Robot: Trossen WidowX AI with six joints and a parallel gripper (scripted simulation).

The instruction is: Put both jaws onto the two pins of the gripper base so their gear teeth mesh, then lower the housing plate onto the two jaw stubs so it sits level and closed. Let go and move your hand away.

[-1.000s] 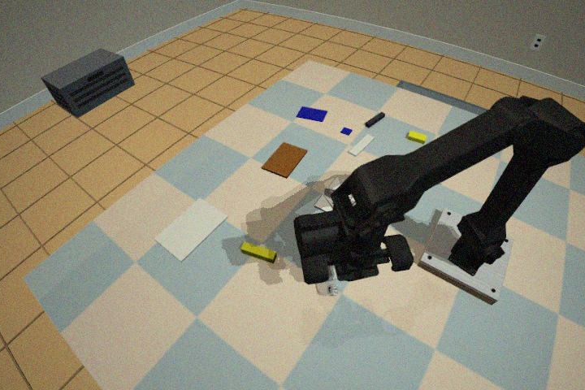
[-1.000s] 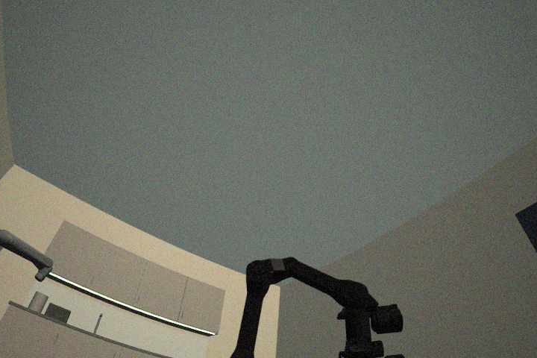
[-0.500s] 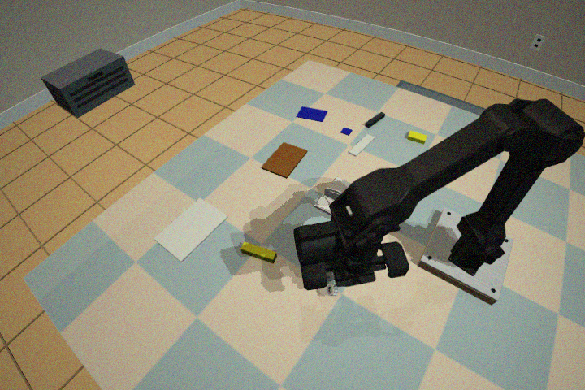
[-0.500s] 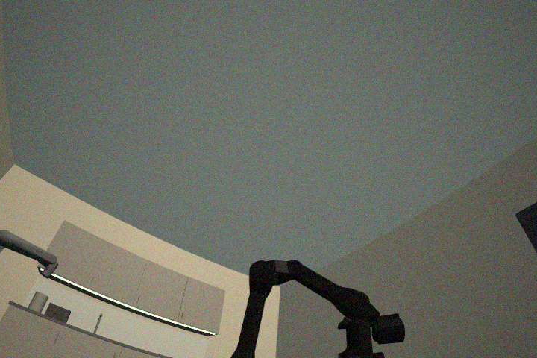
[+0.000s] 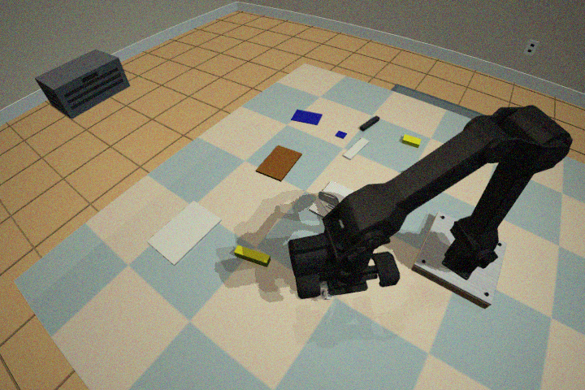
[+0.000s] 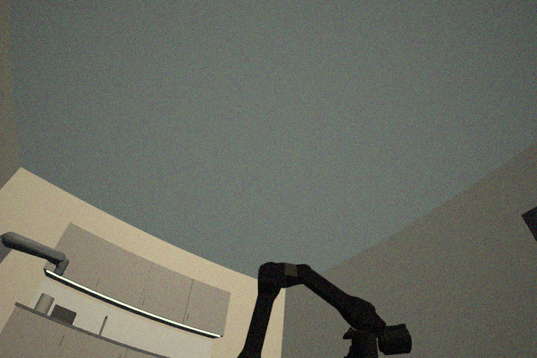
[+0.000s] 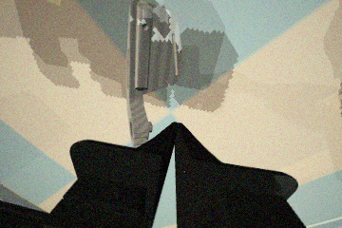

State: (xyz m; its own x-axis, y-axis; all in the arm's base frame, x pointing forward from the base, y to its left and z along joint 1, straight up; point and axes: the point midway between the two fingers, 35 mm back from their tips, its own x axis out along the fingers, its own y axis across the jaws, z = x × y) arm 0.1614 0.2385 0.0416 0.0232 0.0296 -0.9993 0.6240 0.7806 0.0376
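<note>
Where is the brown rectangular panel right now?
In the top view, the brown panel lies flat on the checkered surface, upper middle of the picture, just below the larger blue rectangle and above the arm's shadow.

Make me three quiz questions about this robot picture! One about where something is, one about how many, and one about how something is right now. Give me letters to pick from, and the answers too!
1. Where is the slotted gray box?
A) On the checkered mat
B) On the tan tiled floor
C) Under the robot arm

2. How many flat blue pieces does the top view show?
A) Two
B) Four
C) Five

3. How is the end effector?
A) Wide open
B) Shut on a yellow block
C) Shut with nothing in it

Answers:
1: B, the box sits on tan tiles, away from the mat.
2: A, one bigger blue piece and one small one.
3: C, the wrist view shows the fingertips together, holding nothing.
</note>
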